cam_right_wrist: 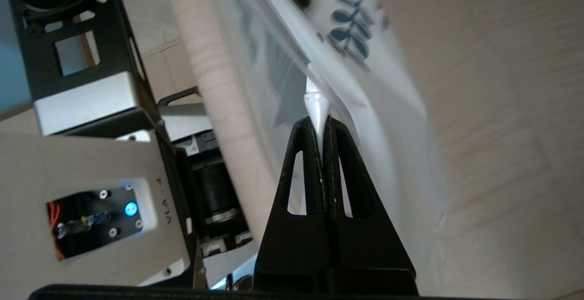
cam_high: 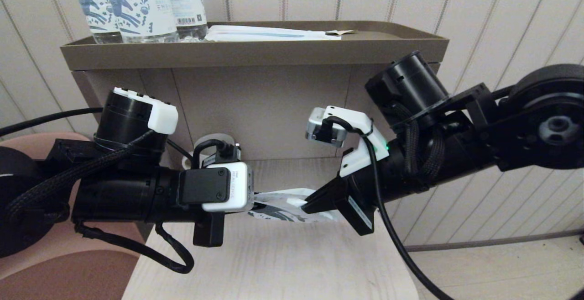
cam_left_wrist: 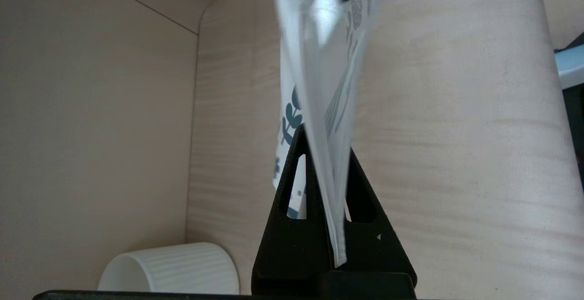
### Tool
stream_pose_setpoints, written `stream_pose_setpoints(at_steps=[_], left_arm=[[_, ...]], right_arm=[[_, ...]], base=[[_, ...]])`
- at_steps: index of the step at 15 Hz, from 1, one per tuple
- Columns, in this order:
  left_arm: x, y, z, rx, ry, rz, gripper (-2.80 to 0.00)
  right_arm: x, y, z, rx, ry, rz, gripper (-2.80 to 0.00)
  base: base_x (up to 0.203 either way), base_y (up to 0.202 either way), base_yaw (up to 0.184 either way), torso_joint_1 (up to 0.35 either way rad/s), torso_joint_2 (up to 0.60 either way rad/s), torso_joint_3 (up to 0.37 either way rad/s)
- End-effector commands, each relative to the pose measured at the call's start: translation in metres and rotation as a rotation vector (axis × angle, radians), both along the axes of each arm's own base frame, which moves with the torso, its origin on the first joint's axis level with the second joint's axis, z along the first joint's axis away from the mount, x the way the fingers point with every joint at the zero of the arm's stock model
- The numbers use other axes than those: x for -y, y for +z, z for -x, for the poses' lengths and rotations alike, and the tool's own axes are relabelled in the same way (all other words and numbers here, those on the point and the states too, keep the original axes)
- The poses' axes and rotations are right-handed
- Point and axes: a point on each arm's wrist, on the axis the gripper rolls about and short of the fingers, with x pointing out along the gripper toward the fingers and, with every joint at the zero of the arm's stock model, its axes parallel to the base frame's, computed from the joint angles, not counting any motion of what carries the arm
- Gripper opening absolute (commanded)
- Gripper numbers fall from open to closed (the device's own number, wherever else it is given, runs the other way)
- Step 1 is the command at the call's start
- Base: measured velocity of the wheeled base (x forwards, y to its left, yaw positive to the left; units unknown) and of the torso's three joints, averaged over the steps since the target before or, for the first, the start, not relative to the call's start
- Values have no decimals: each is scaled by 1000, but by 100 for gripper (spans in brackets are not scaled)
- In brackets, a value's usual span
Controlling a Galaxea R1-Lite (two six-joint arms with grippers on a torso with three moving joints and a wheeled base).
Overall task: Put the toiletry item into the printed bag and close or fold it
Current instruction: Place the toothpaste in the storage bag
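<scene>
The printed bag (cam_high: 278, 211) hangs between my two grippers just above the light wooden shelf. My left gripper (cam_left_wrist: 326, 140) is shut on the bag's white top edge at one end; in the head view its fingers hide behind its wrist camera. From that grip the bag (cam_left_wrist: 328, 85) spreads into two walls, so its mouth stands open. My right gripper (cam_right_wrist: 321, 124) is shut on the flared end of the toiletry item (cam_right_wrist: 316, 103), a thin white stick. The stick's tip points in between the bag's walls (cam_right_wrist: 365, 49). In the head view the right gripper (cam_high: 306, 207) sits at the bag's middle.
A brown tray (cam_high: 255, 53) on the cabinet top holds clear horse-label bottles (cam_high: 137, 7) and a long flat white packet (cam_high: 269, 34). A white ribbed cup (cam_left_wrist: 173, 268) lies on the shelf behind the left arm. A pink seat (cam_high: 45, 268) is at the left.
</scene>
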Motion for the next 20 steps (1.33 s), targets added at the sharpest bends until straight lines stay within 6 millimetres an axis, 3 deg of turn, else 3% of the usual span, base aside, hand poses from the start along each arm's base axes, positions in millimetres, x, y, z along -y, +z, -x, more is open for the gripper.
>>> stream_pose_setpoints(at_steps=[1,6,7,8,14,20], left_arm=[[-1,1,1,9,-6,2,-280],[-2,4,3,16,-7,8,-280],[-2,4,3,16,-7,8,-280],[-2,3,3,14,-7,7,-280],[-2,3,3,12,-7,6,-280],[2,4,-3,-59,37,47,-280]], right_arm=[[-4,-4,-6,-8,0,6,-280],[-7,-3,-10,-5,-3,4,-280],[-7,-4,-10,-6,-5,6,-254],[-6,-4,-10,-4,-6,7,0],[-4,1,-7,4,-6,-2,0],[17,28,17,66,-6,-54,0]], base=[[0,0,0,0,0,0],[0,0,0,0,0,0],[0,0,0,0,0,0],[0,0,0,0,0,0],[0,0,0,0,0,0],[0,0,0,0,0,0]])
